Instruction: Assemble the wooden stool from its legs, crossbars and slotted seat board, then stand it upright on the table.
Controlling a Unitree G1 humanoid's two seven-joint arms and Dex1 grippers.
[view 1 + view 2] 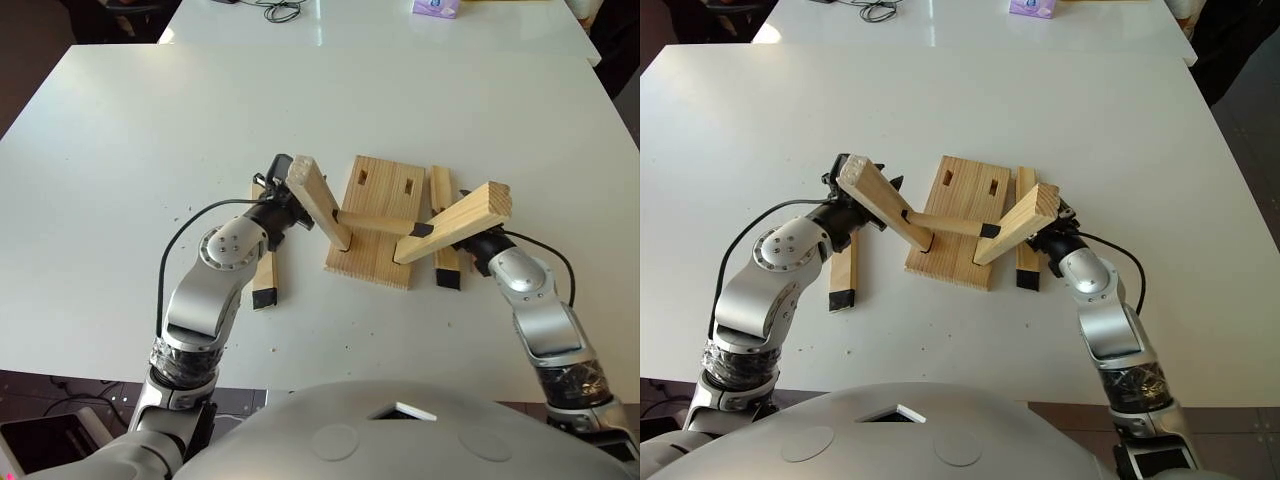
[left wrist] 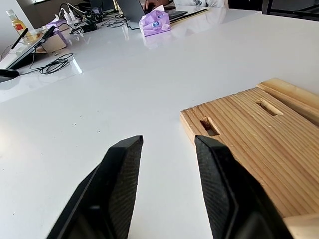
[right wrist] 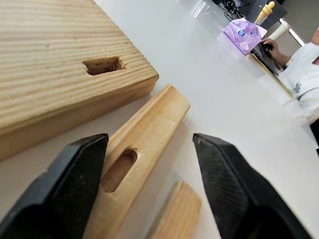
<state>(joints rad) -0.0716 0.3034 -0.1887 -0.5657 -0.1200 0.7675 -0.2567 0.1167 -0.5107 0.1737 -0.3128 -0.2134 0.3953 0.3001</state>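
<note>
Table [image 1: 120, 150], white and broad, carries a half-built stool. The seat board [image 1: 385, 182] lies flat between the two grippers. Two legs, one [image 1: 320, 200] on the left gripper's side and one [image 1: 460, 220] on the right's, rise from its near end, joined low down by a crossbar [image 1: 380, 222].

The left gripper [image 2: 167, 144] is raised beside the board's left edge, its fingers spread with nothing between them; two empty slots [image 2: 209, 127] lie just ahead of it. A spare leg [image 1: 264, 275] lies flat close to that arm. The right gripper [image 3: 149, 139] is also spread and empty, just above a loose mortised leg [image 3: 149, 112] beside the board's right edge, with another loose piece [image 3: 174, 209] alongside.

The joined frame looks only lightly seated. It seems to lean towards the robot, so a nudge from either wrist could tip it off the board. A careless grab on the right could also slide the loose leg against the board and shift everything.

Room is generous beyond both grippers and out to the left, where the tabletop runs bare. The table's near edge lies close behind both arms, so drawing anything back that way risks a drop.
</note>
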